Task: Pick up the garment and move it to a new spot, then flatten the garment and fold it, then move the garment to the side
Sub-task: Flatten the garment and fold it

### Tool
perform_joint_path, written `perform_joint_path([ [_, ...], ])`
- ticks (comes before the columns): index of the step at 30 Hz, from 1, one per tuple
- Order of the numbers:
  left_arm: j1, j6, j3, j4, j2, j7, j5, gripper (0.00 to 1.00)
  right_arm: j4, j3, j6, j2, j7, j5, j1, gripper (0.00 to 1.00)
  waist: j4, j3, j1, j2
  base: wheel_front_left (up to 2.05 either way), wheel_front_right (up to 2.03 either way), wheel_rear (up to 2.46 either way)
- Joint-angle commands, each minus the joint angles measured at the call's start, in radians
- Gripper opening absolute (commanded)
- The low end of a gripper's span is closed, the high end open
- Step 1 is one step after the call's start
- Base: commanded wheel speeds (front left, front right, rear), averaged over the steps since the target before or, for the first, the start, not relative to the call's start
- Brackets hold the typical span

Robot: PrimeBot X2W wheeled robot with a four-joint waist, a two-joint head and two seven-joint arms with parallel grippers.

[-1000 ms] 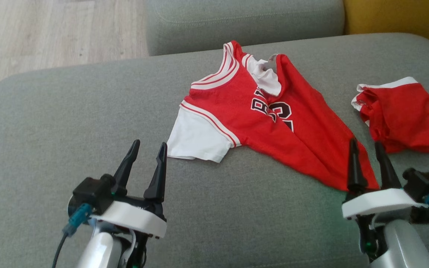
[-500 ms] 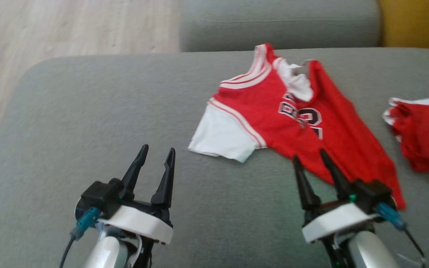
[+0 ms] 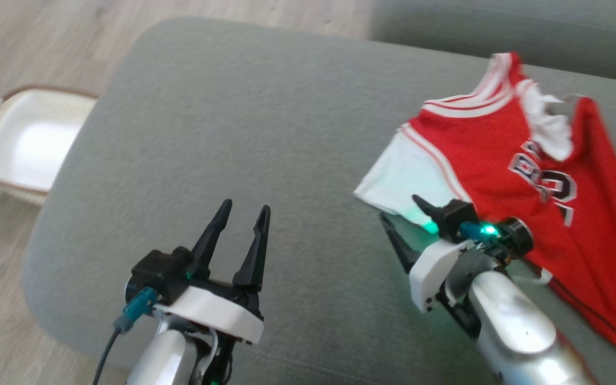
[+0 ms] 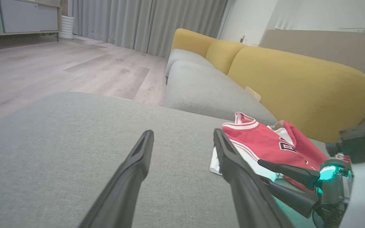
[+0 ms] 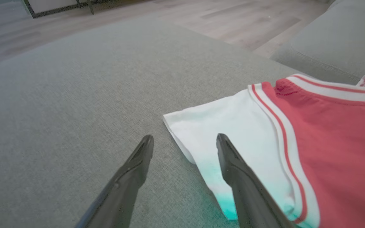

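- I'm seeing the jersey (image 3: 500, 160) lying rumpled on the grey cushion (image 3: 265, 123), out toward 2 o'clock in the head view. Its white sleeve (image 3: 404, 176) is pointing to about 8 o'clock.
- My right gripper (image 3: 399, 208) is hanging right at the sleeve's hem, jaws spread wide with nothing between them. In the right wrist view one finger is sitting over white cloth and the other over bare cushion, so the hem is running between them.
- My left gripper (image 3: 246, 207) is hovering well apart from the jersey, off at its 8 o'clock, jaws equally wide and empty.
- I'm judging the step in hand to be the first pick, not yet made.
- To do it well, I'm planning to lower the right tips until they are touching down either side of the hem. Then I'm closing on both layers of the sleeve, not only the top one.
- One sleeve alone is likely to leave the body dangling and twisting. I'm thinking of bringing the left gripper toward 2 o'clock for a second hold near the striped shoulder.
- I'm minding the soft cushion: pressing too deep is risking a pinch of upholstery along with the cloth.
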Motion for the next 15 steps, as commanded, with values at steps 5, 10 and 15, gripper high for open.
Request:
perform_joint_path([
  [5,-0.060,0.012,0.013,-0.037,0.002,-0.006,-0.019,1.00,0.142,0.032,-0.001,-0.023,0.011,-0.053,-0.123,1.00,0.098,0.056,0.0000,0.0000,0.00,0.00,0.00],
  [10,-0.063,0.018,0.016,-0.040,0.002,-0.006,-0.026,1.00,0.257,0.039,-0.001,-0.023,-0.008,-0.086,-0.183,1.00,0.111,0.064,0.0000,0.0000,0.00,0.00,0.00],
  [15,-0.072,0.023,0.011,-0.045,0.002,-0.006,-0.032,1.00,0.370,0.038,-0.001,-0.013,-0.024,-0.109,-0.240,1.00,0.111,0.077,0.0000,0.0000,0.00,0.00,0.00],
])
